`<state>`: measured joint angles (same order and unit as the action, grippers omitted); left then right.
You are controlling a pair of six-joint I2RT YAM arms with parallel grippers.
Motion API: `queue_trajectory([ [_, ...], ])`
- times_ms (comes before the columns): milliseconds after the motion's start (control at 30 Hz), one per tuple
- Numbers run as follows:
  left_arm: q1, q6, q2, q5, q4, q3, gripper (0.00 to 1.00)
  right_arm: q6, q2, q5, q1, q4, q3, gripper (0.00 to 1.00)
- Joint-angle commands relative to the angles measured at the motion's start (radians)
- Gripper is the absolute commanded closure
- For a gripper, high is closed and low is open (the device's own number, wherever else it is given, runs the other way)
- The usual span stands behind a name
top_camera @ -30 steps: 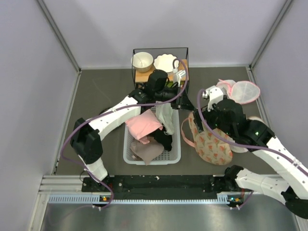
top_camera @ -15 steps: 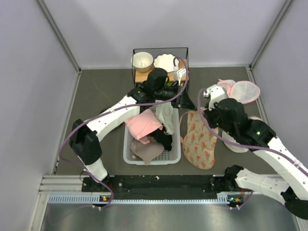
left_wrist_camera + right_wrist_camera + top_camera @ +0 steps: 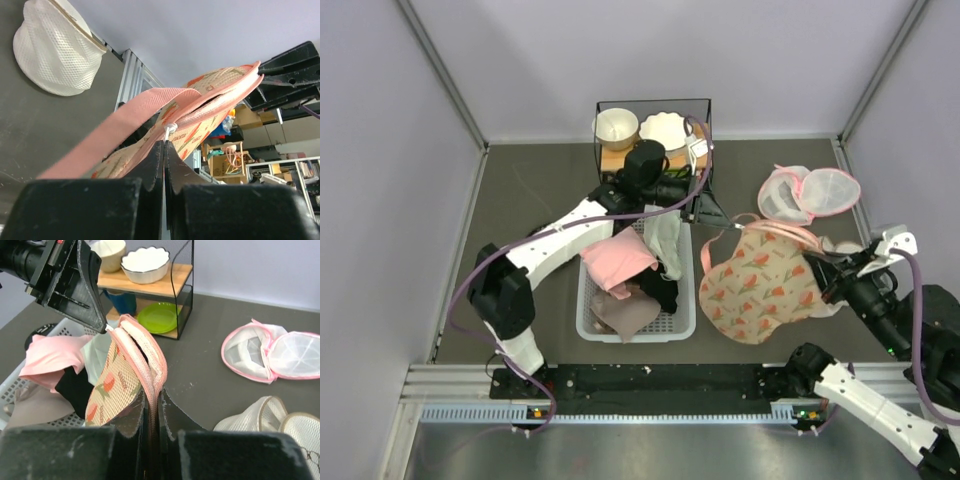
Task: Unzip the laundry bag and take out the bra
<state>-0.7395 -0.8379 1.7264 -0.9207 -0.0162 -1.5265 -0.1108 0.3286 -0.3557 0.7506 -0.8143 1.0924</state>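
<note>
The scene is being lit brightly and evenly from above, with only faint, soft shadows being cast on the counter (image 3: 520, 190). In the wrist views, the left gripper (image 3: 164, 148) and right gripper (image 3: 153, 396) are being rendered dark and blurred.

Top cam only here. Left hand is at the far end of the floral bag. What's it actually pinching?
Observer: Left wrist view shows the left hand shut on a small white zipper pull at the laundry bag edge.
Operator: Zipper open at all?
Observer: Right wrist view shows a gap between the bag's two layers just below that pull. I can't see what's inside.
Operator: Right hand's grip?
Observer: The right hand is shut on the bag's pink edge trim.
</note>
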Motion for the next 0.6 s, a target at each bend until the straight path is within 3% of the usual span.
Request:
queue_trajectory([
  [0,0.031,-0.021,0.033,0.04,-0.062,-0.014,1.0,-0.039,0.015,-0.075,-0.005,-0.012,-0.014,1.0],
  [33,0.026,-0.017,0.033,0.045,-0.054,-0.033,1.0,-0.043,0.039,-0.074,-0.007,-0.017,-0.02,1.0],
  [100,0.017,-0.007,0.044,0.055,-0.038,-0.056,1.0,-0.046,0.069,-0.06,-0.005,-0.028,-0.037,0.86],
  [133,0.011,-0.006,0.053,0.054,-0.03,-0.087,1.0,-0.046,0.085,-0.06,-0.005,-0.032,-0.04,0.58],
  [200,-0.012,0.0,0.093,0.046,-0.002,-0.128,1.0,-0.041,0.131,-0.069,-0.005,-0.046,-0.04,0.25],
  [300,-0.044,0.005,0.117,0.013,0.012,-0.19,1.0,-0.018,0.19,-0.106,-0.007,-0.049,-0.043,0.06],
  [567,-0.06,0.037,0.125,-0.017,0.039,-0.176,1.0,0.039,0.286,-0.086,-0.007,-0.06,-0.031,0.02],
])
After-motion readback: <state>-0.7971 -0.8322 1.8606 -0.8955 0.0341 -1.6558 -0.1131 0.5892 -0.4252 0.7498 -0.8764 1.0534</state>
